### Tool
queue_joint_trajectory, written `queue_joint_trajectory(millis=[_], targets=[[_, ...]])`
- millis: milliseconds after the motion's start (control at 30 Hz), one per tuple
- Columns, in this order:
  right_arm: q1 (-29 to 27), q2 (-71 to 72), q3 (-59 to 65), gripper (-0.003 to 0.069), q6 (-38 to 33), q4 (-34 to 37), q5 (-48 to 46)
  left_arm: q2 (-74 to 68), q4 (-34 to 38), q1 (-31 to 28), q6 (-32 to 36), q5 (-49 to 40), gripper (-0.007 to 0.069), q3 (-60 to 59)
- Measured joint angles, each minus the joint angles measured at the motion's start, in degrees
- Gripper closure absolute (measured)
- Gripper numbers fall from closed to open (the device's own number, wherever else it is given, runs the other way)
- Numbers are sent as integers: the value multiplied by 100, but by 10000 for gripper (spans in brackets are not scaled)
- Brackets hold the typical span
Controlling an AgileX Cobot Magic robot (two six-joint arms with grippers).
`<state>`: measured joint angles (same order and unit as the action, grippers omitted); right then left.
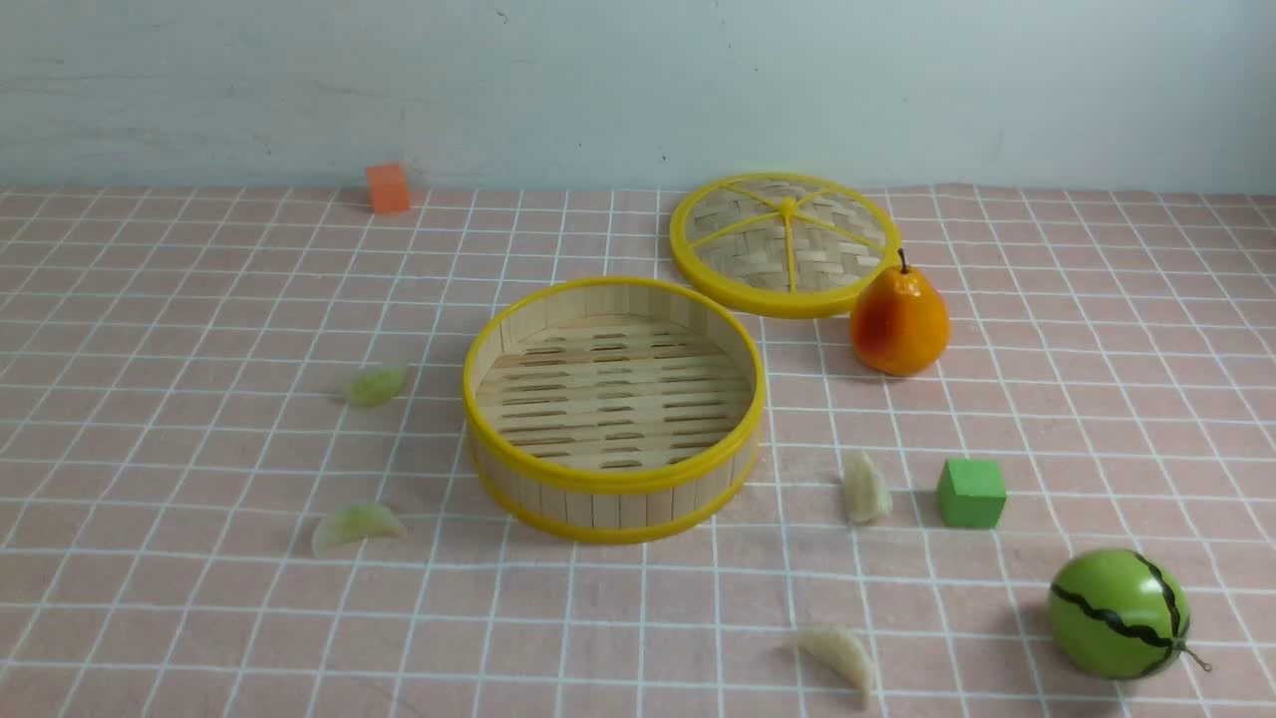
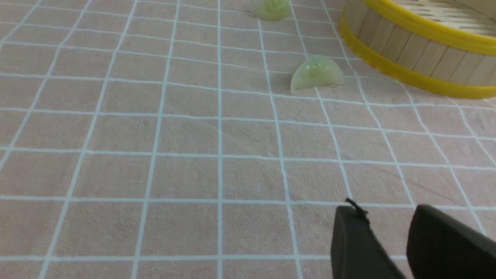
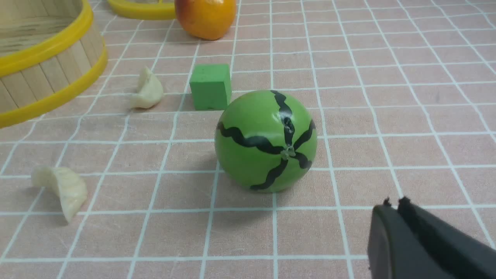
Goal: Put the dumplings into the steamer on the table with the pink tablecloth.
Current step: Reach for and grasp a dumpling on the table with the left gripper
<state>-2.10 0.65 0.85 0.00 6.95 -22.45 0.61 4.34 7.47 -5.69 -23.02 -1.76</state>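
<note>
- The steamer (image 1: pixel 616 481) is set upright and uncovered in the middle of the pink tablecloth (image 1: pixel 199 299). Its lid (image 1: pixel 785 242) is laid flat behind it to the right, so the slatted floor is exposed for filling. Nothing is seen inside it.
- All four dumplings are found on the cloth outside the basket, so the task is judged not yet begun. The farther green dumpling (image 1: pixel 375 384) and the nearer green dumpling (image 1: pixel 356 526) are placed to the steamer's left. The farther white dumpling (image 1: pixel 865 489) and the nearer white dumpling (image 1: pixel 840 656) are placed to its right. This split is judged to give each arm its own pair.
- A pear (image 1: pixel 899 321), a green cube (image 1: pixel 970 493), a toy watermelon (image 1: pixel 1118 613) and an orange cube (image 1: pixel 388 187) are scattered about, apparently as distractors. The green cube is set just beside the farther white dumpling, where a grasp could be crowded.
- The left gripper (image 2: pixel 387 217) is held low over bare cloth, apart from the nearer green dumpling. Its jaws are parted by a modest gap, and nothing is held or touched.
- The right gripper (image 3: pixel 395 207) is held near the watermelon. Its jaws are pressed almost together, with only a thin seam between them, and nothing is gripped.
</note>
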Motion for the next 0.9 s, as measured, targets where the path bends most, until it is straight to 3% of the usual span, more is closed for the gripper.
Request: queue_joint_trajectory(millis=[367,900], targets=[[0,0,0,627,0,0,0,0,-67,0,35,0,407,0],[0,0,0,625,0,0,0,0,-1389,0,569,85,389,0]])
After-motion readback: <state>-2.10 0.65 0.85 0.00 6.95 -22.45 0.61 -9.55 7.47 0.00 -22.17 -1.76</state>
